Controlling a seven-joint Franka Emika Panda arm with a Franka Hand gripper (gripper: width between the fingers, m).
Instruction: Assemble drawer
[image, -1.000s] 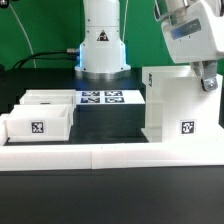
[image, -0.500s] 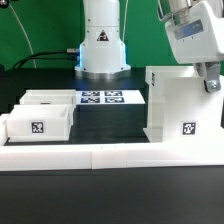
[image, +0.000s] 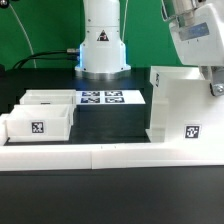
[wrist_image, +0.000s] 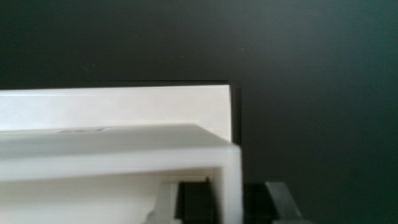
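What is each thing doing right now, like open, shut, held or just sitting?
Drawer shell: upright, gripped at its top edge.
Gripper: shut on the drawer shell.
Near tray: sitting loose, outside the shell.
Far tray: same, just behind it.
Marker board: lying flat.

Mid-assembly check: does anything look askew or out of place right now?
Only the shell stands out. Its left edge leans slightly in the exterior view and its far side runs off that view's right, with the tool straddling its wall. It may be tipped or turned. The trays sit level, close together.
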